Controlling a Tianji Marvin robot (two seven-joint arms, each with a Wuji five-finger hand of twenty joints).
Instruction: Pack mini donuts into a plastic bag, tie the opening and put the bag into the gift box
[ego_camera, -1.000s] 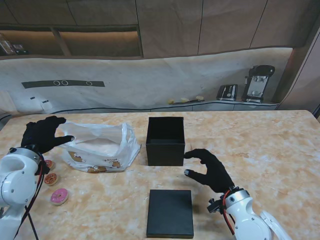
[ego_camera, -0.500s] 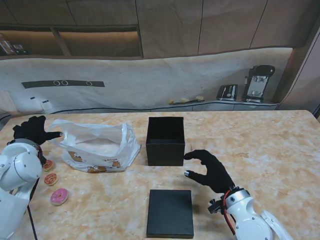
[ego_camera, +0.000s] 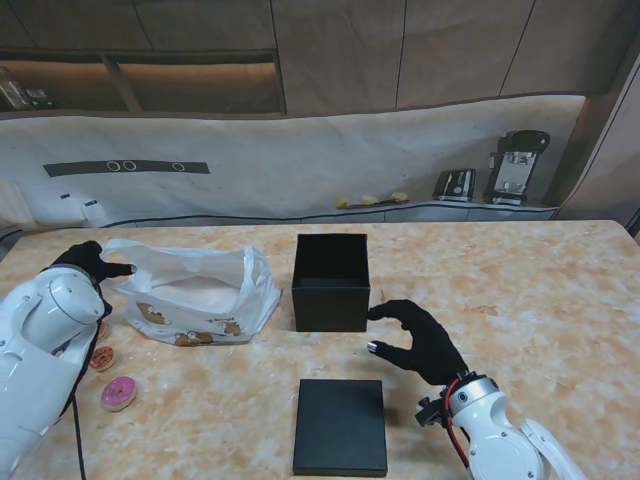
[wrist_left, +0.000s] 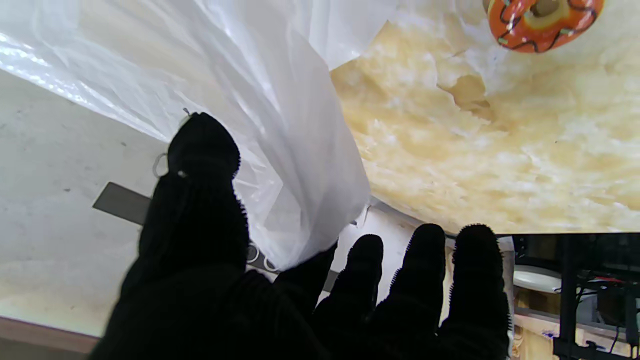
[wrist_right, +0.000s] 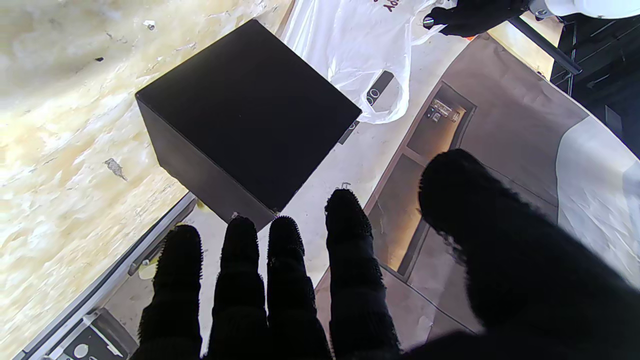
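L hand (ego_camera: 88, 262) maybe pinching, R hand (ego_camera: 418, 340) open, fingers curled.

Even indoor lighting, warm and soft; shadows faint.
Stand view sharp throughout. A lit strip glows under the shelf (ego_camera: 140, 72). Wrist views: plastic bag (wrist_left: 280, 115) shows white glare; gloved fingers (wrist_right: 290, 280) read as near-black, slightly soft silhouettes.

The stand camera looks down from high over the whole marble table (ego_camera: 560, 290). Each wrist camera sits close behind its gloved fingers, looking along them: the left at the plastic bag (wrist_left: 280, 115) just past its fingertips, the right toward the black gift box (wrist_right: 245, 110). All views share the bag.
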